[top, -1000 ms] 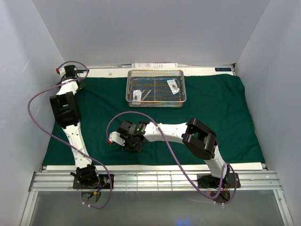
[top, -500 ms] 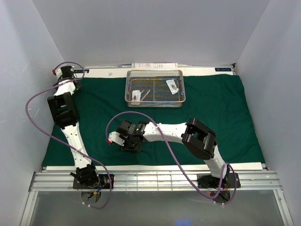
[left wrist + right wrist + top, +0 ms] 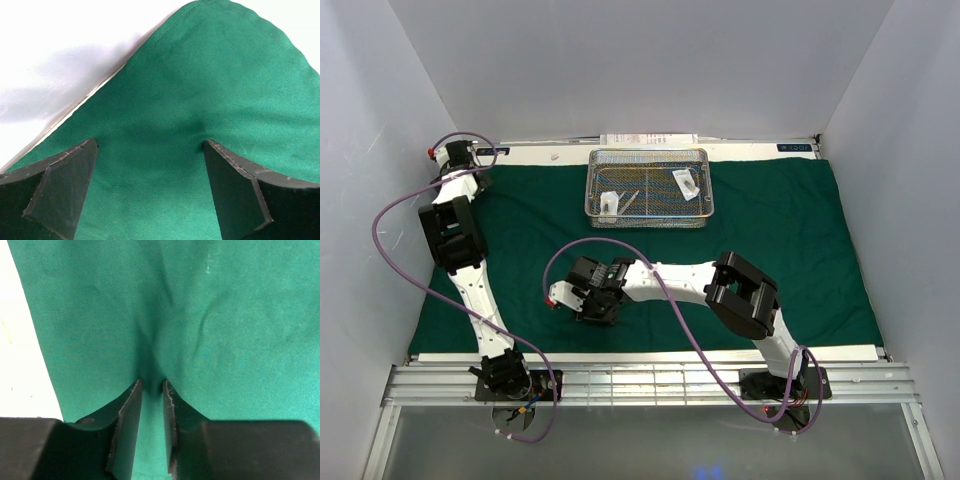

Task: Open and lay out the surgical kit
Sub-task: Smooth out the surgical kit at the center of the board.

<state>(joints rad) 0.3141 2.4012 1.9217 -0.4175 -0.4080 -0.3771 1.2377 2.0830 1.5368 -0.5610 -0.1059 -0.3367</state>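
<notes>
Cloth [image 3: 770,230] lies opened flat over the counter [image 3: 720,353], long axis running left to right, with the tray [image 3: 650,151] set on its far middle part, long axis likewise left to right and square to the cloth's far edge. Inside the tray, one white packet [image 3: 610,203] lies toward its left end, a second packet [image 3: 689,182] toward its right end, and thin tweezers [image 3: 632,200] lie slanted just beside the left packet; scissors cannot be made out. Left end effector [image 3: 150,145] hovers well to the left of the tray over the cloth's far-left corner, jaws wide and holding nothing. Right end effector [image 3: 152,382] sits low on the cloth, nearer than the tray and slightly to its left, jaws narrow with a slim gap; a crease runs up to the tips, and whether cloth is pinched cannot be told. Judgement: unwrapping looks all but finished, and spreading is the step in hand. Next move calls for clearing the crease, then reaching to the tray for fine pinches on thin items.
</notes>
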